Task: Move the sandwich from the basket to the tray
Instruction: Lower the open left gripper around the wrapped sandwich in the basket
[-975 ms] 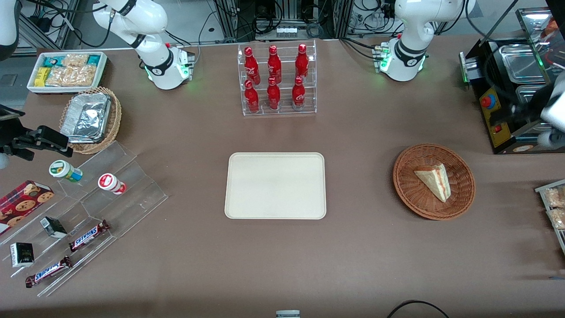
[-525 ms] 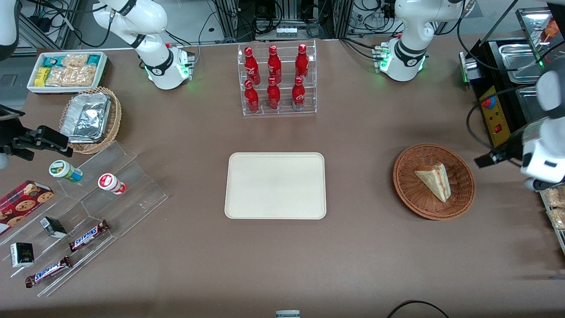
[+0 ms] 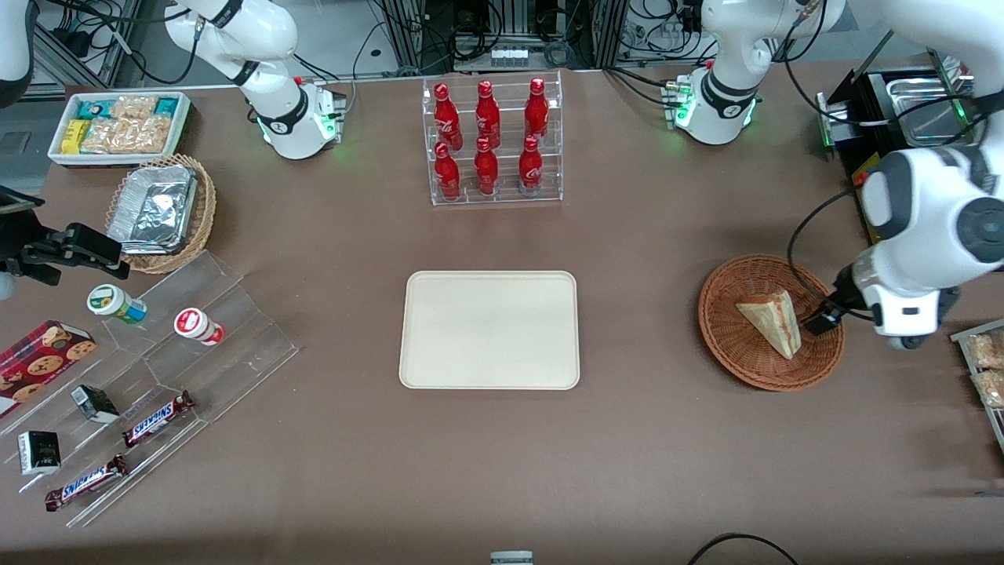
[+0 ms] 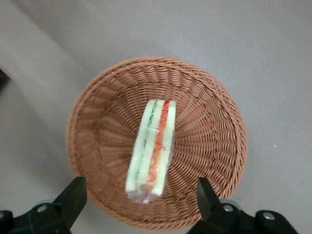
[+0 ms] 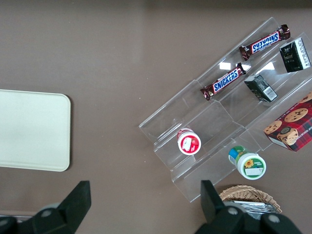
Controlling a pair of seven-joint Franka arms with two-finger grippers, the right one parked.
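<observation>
The front camera hangs high, looking down on the whole bench (image 3: pixel 643 455). The left wrist camera peers straight down, close over the basket (image 4: pixel 209 102) — shared with the front.

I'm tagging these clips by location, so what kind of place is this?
Probably a robotics lab staged as a snack counter: a rack of red soda bottles, candy bars on a clear stepped display, cabling past the table. The left arm's hand, open, hangs over the sandwich in the basket.
</observation>
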